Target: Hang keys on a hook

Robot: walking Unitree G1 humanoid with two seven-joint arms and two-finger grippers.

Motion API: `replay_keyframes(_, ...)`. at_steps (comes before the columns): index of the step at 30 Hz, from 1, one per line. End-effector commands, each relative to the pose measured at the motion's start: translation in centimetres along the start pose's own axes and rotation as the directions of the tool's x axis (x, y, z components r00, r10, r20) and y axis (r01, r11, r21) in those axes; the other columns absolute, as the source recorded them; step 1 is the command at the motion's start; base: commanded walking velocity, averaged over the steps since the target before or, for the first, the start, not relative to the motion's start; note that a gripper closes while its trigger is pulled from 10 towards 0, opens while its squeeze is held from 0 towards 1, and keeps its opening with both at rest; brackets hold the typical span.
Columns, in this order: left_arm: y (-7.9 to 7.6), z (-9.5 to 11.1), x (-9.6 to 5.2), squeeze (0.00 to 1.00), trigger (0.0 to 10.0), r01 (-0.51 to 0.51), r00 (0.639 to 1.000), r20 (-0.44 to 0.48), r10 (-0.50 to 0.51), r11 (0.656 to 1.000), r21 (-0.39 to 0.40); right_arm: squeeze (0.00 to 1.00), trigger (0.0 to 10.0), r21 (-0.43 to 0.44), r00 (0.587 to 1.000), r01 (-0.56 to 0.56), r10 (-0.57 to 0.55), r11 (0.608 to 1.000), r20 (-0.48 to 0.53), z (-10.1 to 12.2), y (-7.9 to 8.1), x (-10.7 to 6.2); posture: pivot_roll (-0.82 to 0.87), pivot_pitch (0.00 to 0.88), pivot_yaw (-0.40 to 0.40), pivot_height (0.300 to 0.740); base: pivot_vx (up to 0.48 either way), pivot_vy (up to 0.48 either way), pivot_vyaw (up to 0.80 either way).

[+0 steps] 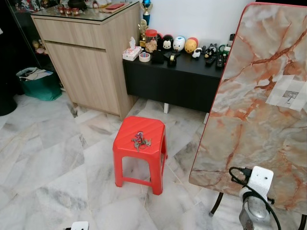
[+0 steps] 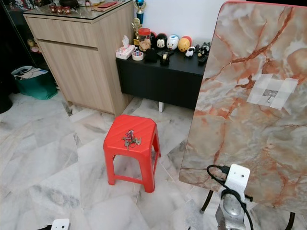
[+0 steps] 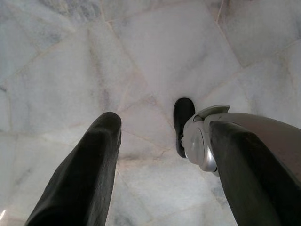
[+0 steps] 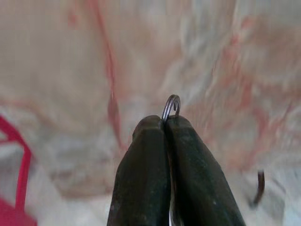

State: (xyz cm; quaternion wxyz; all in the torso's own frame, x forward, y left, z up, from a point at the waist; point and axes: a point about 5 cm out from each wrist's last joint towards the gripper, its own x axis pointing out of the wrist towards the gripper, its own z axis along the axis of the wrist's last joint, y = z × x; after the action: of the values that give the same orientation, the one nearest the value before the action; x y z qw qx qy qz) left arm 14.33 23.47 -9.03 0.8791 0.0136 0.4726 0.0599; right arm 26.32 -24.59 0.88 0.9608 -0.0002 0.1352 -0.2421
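beside the tilted marble board (image 1: 259,100), the right gripper (image 4: 164,123) is pinching a key ring (image 4: 171,106) between clenched fingers. over the floor (image 3: 141,52), the left gripper (image 3: 162,141) is hanging released.

floor (image 1: 43,158): grey-white marble | wooden cabinet (image 1: 91,62) | black sideboard (image 1: 172,81) | white wall (image 1: 192,17)

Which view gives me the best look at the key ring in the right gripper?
The right wrist view: the key ring pokes out between the closed fingers of the right gripper. Both eye views show more keys on the red stool.
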Motion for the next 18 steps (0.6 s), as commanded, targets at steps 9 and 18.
replay_keyframes(9,1.0,-1.0,-0.4,0.0,10.0,-0.024,1.0,-0.019,0.024,1.0,0.003,0.0,10.0,0.07,0.968,-0.039,0.021,0.997,0.249,5.7,1.8,0.1,0.0,0.0,-0.033,0.74,0.0,0.0,0.0)
replay_keyframes(18,1.0,-1.5,-0.6,0.0,10.0,-0.023,1.0,-0.013,0.023,1.0,-0.009,0.0,10.0,0.147,0.958,-0.043,-0.001,0.988,0.287,8.3,3.0,-0.2,0.01,0.0,-0.033,0.74,0.0,0.0,0.0)
